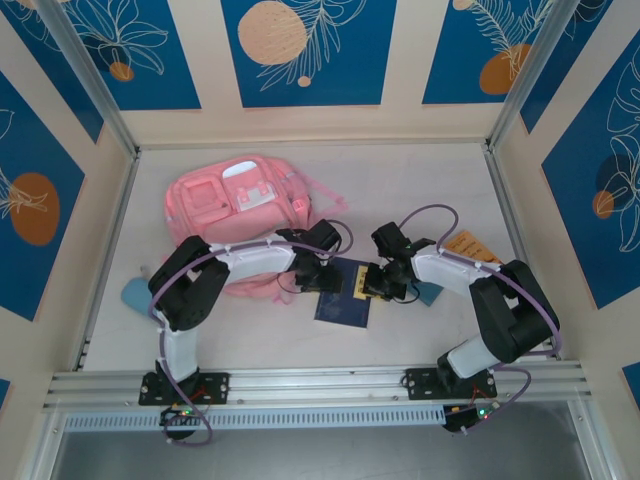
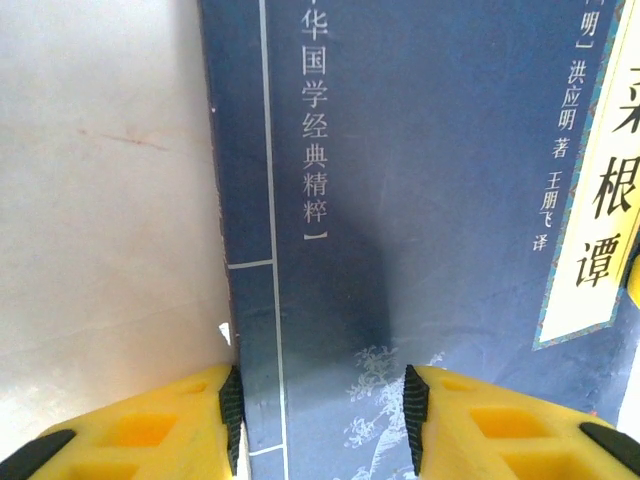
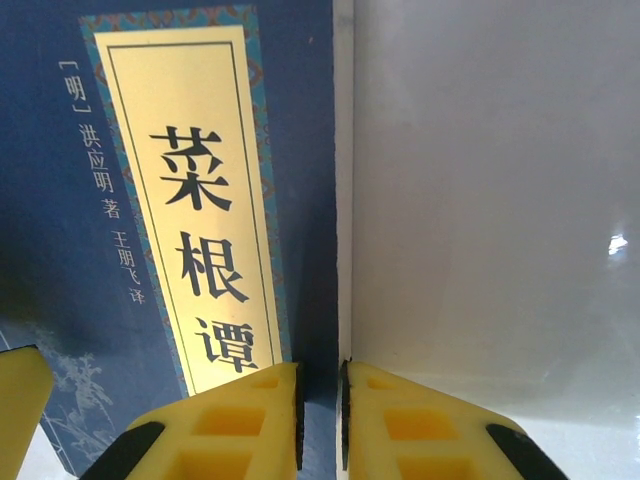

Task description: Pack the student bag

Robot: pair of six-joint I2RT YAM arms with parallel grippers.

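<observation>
The student bag (image 1: 240,215), a pink backpack, lies flat at the back left of the table. A dark blue book (image 1: 343,296) with a yellow title label (image 3: 190,210) lies in front of it, between the two arms. My left gripper (image 1: 312,272) is at the book's left side. In the left wrist view its jaws (image 2: 322,405) stand apart over the cover (image 2: 420,200), the left pad at the spine edge. My right gripper (image 1: 378,284) is at the book's right side, and its jaws (image 3: 322,410) are closed narrowly on the book's right edge.
A teal item (image 1: 134,293) lies left of the left arm and another teal piece (image 1: 433,293) sits beside the right gripper. An orange paper (image 1: 470,245) lies at the right. Metal rails (image 1: 300,385) and patterned walls bound the table.
</observation>
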